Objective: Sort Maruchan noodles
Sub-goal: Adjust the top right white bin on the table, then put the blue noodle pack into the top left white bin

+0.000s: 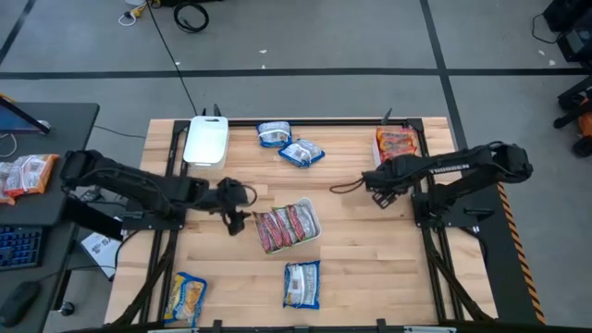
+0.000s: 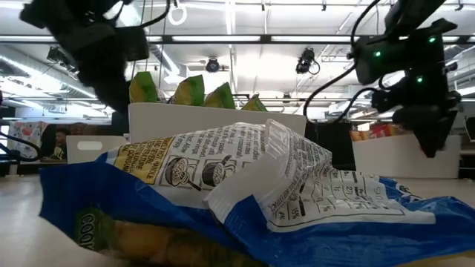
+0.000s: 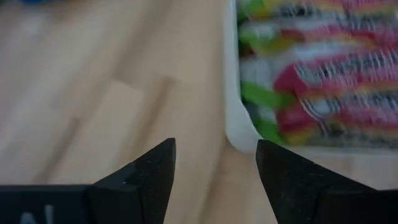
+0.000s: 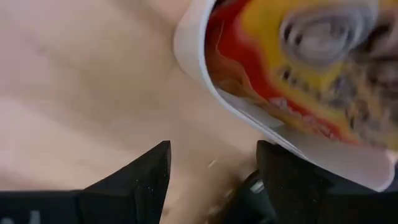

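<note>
Near edge, left: an orange-yellow packet [image 1: 185, 298] lies flat on the wooden table [image 1: 370, 268], close to the near-left corner
Near edge, centre: a blue-white packet [image 1: 302, 283] lies flat, well apart from the orange-yellow one; in the low view a blue-white packet [image 2: 252, 185] fills the foreground, crumpled, its printed back showing
Middle, centre: a white tray [image 1: 315, 225] holds several silvery-green and red-pink packets [image 1: 285, 226] packed side by side; the left wrist view shows the tray's rounded corner [image 3: 239, 134] with those packets [image 3: 317, 68] inside
Left gripper: the left gripper [image 1: 237, 217] sits just left of the centre tray, over bare wood; its fingers [image 3: 155, 171] stand apart with nothing between them, the tray corner just beyond
Right gripper: the right gripper [image 1: 375, 185] is at the right side of the table, just near of the far-right tray; its fingers [image 4: 146, 174] are spread, empty, with wood below and the tray's rim [image 4: 193, 56] just ahead
Far right: a white tray [image 1: 378, 151] holds orange-yellow-red packets [image 1: 397, 144]; the right wrist view shows one [image 4: 298, 62] inside it
Far centre: two blue-white packets lie on the wood, one [image 1: 301, 153] slightly nearer, the other [image 1: 274, 133] farther and to its left, close together
Far left: a white tray [image 1: 206, 141] lies at the far edge, no packets visible in it
</note>
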Motion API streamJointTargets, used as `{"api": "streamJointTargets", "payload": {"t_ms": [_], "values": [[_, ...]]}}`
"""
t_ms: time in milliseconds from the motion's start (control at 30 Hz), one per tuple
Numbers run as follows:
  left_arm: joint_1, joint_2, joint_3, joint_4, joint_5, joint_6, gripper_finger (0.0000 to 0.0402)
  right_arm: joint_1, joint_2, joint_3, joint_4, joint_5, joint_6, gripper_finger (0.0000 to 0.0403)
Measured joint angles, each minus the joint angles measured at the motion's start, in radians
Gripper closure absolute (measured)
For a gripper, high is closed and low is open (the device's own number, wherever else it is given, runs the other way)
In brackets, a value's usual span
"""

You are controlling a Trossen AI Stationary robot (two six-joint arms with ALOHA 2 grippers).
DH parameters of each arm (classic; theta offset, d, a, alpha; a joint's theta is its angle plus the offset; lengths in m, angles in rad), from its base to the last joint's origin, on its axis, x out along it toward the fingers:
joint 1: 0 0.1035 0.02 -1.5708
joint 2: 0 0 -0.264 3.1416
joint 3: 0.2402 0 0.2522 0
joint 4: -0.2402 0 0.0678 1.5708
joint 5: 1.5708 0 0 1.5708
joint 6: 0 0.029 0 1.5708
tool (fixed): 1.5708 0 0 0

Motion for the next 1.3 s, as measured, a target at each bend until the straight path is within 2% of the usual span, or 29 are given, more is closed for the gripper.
{"api": "streamJointTargets", "payload": {"t_ms": [133,233,333,400,500,567,667,767,833,933,1000,1067,1167,1300], "values": [[-0.109,0.0,-0.024,0.031,0.0,-0.072,0.0175,-0.019,0.0,0.044,-0.009,0.023,-0.079,0.0164],[-0.186,-0.002,-0.024,0.056,-0.01,-0.082,0.0175,0.042,0.002,0.127,0.006,0.047,-0.126,0.0169],[-0.236,-0.003,-0.003,0.042,-0.064,-0.08,0.0175,0.113,0.01,0.21,0.114,0.111,-0.206,0.0172],[-0.246,-0.003,0.027,-0.01,-0.093,-0.053,0.0175,0.138,0.025,0.246,0.218,0.114,-0.265,0.0172],[-0.218,-0.002,0.107,-0.219,-0.127,0.014,0.0175,0.117,0.072,0.293,0.316,0.088,-0.394,0.0172],[-0.176,-0.003,0.166,-0.366,-0.187,0.038,0.0175,0.09,0.111,0.32,0.364,0.103,-0.54,0.0172],[-0.099,-0.003,0.21,-0.48,-0.238,0.105,0.0175,0.06,0.174,0.326,0.522,0.166,-0.909,0.0172],[-0.013,-0.003,0.202,-0.455,-0.149,0.178,0.0175,0.023,0.247,0.306,0.717,0.154,-1.256,0.0172],[0.032,-0.001,0.172,-0.392,-0.1,0.206,0.0175,-0.009,0.311,0.3,0.831,0.112,-1.379,0.0172],[0.059,-0.001,0.103,-0.282,-0.088,0.225,0.0175,-0.046,0.409,0.3,0.995,0.106,-1.45,0.0172],[0.057,-0.001,0.06,-0.222,-0.085,0.196,0.0175,-0.063,0.479,0.324,1.06,0.18,-1.45,0.0172],[0.04,-0.001,0.019,-0.169,-0.084,0.145,0.0175,-0.073,0.54,0.377,1.029,0.228,-1.456,0.0172],[-0.008,-0.001,-0.023,-0.122,-0.097,0.077,0.0176,-0.08,0.625,0.463,0.945,0.227,-1.455,0.0175],[-0.09,-0.001,-0.027,-0.133,-0.165,0.006,0.0176,-0.078,0.721,0.545,0.881,0.22,-1.449,0.0184]]}}
